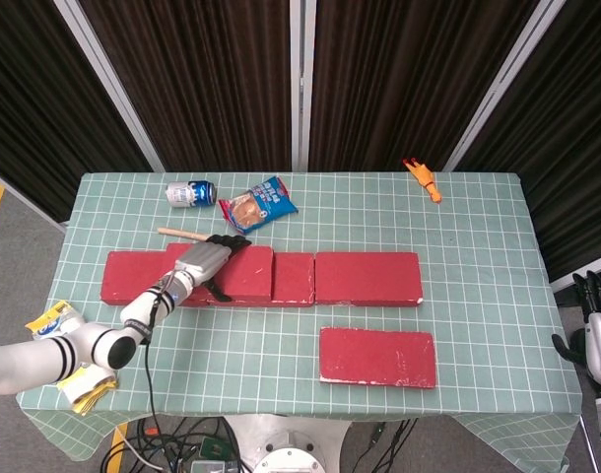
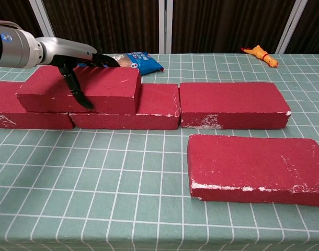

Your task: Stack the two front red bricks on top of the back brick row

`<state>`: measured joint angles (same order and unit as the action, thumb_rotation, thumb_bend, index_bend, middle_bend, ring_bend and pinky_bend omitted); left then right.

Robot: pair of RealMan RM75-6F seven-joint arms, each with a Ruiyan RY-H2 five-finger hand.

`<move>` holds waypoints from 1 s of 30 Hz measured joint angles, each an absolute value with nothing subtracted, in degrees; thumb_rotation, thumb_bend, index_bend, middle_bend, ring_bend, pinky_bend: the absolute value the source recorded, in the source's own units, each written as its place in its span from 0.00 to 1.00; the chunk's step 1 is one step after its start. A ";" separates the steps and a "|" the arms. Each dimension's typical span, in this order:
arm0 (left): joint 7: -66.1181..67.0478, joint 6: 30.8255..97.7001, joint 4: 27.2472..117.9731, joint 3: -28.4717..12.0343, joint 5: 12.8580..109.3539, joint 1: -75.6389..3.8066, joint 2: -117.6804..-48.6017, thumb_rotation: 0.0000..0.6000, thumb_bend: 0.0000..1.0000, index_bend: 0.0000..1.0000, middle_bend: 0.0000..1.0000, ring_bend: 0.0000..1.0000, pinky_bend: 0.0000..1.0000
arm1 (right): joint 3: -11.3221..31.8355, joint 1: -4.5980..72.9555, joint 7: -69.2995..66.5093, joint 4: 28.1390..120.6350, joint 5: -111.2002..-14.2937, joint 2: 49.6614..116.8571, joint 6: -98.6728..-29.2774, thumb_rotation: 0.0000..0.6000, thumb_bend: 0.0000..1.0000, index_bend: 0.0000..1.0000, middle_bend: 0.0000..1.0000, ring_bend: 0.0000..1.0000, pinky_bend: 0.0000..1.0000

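Note:
Three red bricks form the back row: the left (image 1: 128, 279), the middle (image 1: 294, 279) and the right (image 1: 367, 278). A fourth red brick (image 2: 99, 89) lies on top of the left and middle ones. My left hand (image 2: 76, 61) grips this top brick (image 1: 246, 273), thumb down its front face and fingers over its top toward the far side. One red brick (image 1: 376, 357) lies flat in front on the right, also seen as the front brick (image 2: 256, 167) in the chest view. My right hand (image 1: 598, 335) hangs off the table's right edge, fingers apart, holding nothing.
Behind the row lie a soda can (image 1: 190, 193), a snack bag (image 1: 257, 205) and a wooden stick (image 1: 180, 234). An orange toy (image 1: 422, 179) sits at the back right. Yellow packets (image 1: 52, 320) lie on the table at its left edge.

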<state>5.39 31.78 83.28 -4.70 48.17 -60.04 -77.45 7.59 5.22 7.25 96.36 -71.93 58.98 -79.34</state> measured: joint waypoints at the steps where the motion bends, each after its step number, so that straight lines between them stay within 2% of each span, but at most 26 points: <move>1: 5.35 31.77 83.32 -4.71 48.11 -60.04 -77.42 1.00 0.08 0.05 0.00 0.00 0.00 | 7.58 5.23 7.31 96.40 -71.87 58.95 -79.30 1.00 0.19 0.00 0.00 0.00 0.00; 30: 4.88 32.50 84.73 -5.20 49.00 -59.62 -76.47 1.00 0.08 0.04 0.00 0.00 0.00 | 7.65 5.26 7.03 96.60 -71.98 58.63 -79.66 1.00 0.21 0.00 0.00 0.00 0.00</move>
